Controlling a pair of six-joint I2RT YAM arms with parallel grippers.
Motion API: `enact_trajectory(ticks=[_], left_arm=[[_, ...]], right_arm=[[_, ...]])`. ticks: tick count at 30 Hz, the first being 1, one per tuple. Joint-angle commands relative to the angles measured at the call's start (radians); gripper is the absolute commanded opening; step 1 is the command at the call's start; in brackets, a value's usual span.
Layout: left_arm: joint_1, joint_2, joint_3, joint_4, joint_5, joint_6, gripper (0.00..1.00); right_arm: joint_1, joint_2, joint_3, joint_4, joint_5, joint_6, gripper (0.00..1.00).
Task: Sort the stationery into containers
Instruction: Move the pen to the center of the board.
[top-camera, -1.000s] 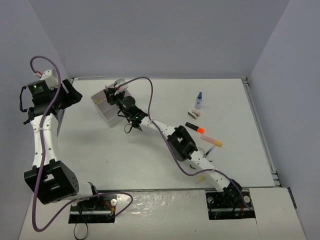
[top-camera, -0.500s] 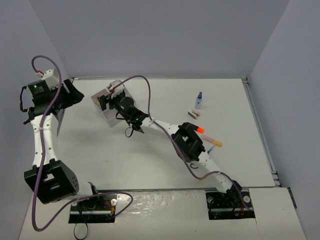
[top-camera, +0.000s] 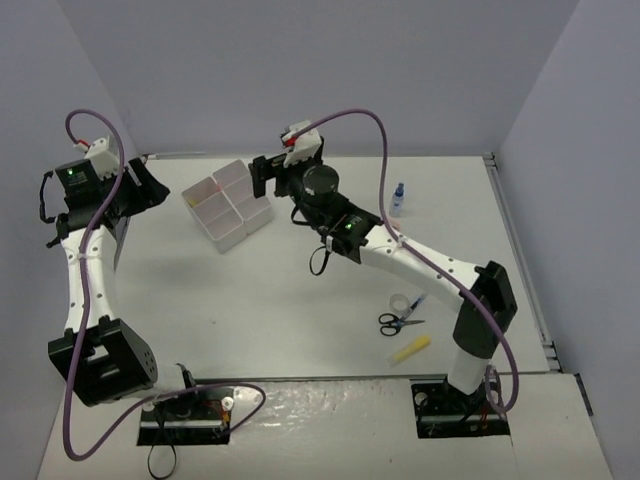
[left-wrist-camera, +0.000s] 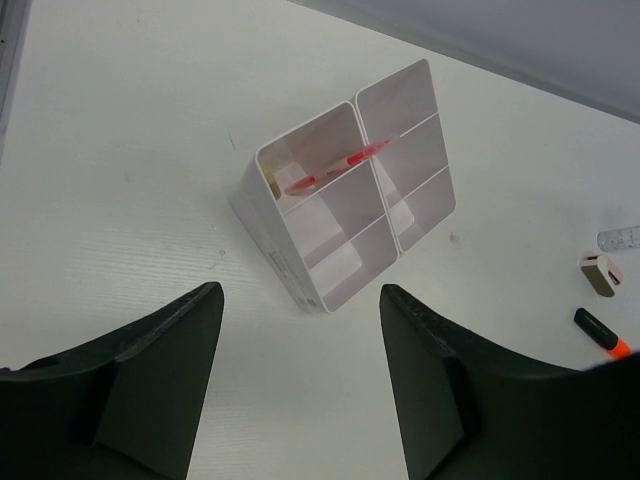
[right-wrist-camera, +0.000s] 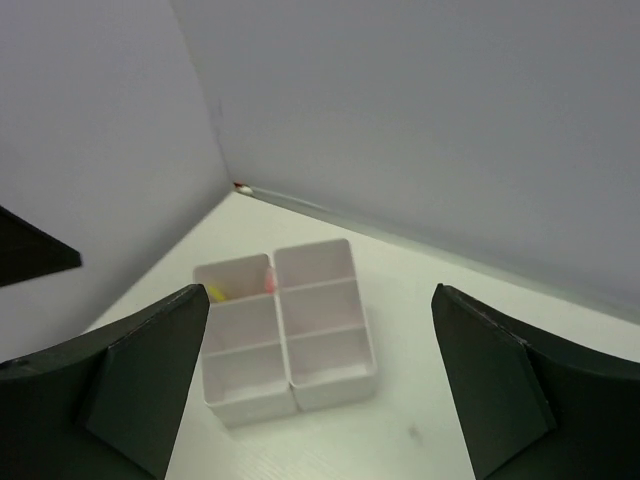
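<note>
A yellow highlighter (top-camera: 411, 349), black-handled scissors (top-camera: 398, 322) and a tape roll (top-camera: 400, 303) lie nearest on the tabletop (top-camera: 300, 300). Farther back, the six-compartment white tray (left-wrist-camera: 272, 250) holds a red pen (left-wrist-camera: 335, 167). The left claw (left-wrist-camera: 300, 395) and right claw (right-wrist-camera: 315, 395) hover spread and empty.

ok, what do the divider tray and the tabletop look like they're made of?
Divider tray: looks like thin moulded plastic, white with a soft sheen. The signs are thin, even walls and rounded corners.
Tabletop: white and matte, with a faint wood-like grain in the left wrist view. Probably painted or laminated board; I can't tell which.
</note>
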Motion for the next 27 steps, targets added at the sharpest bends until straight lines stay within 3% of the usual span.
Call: enact_trajectory(ticks=[1, 5, 8, 15, 27], left_arm=[[0.007, -0.023, 0.021, 0.036, 0.031, 0.015, 0.60], [0.006, -0.039, 0.019, 0.034, 0.038, 0.018, 0.60], [0.007, -0.040, 0.017, 0.035, 0.048, 0.018, 0.60], [0.007, -0.020, 0.009, 0.055, 0.071, 0.001, 0.60], [0.007, -0.021, -0.015, 0.072, 0.085, -0.007, 0.60]], right_arm=[[-0.043, -0.194, -0.124, -0.247, 0.137, 0.093, 0.91], [-0.061, -0.398, -0.275, -0.449, 0.235, 0.184, 0.92], [-0.137, -0.552, -0.388, -0.594, 0.245, 0.368, 0.92], [-0.243, -0.671, -0.547, -0.992, 0.301, 0.659, 0.85], [-0.439, -0.766, -0.781, -1.098, 0.176, 0.967, 0.89]])
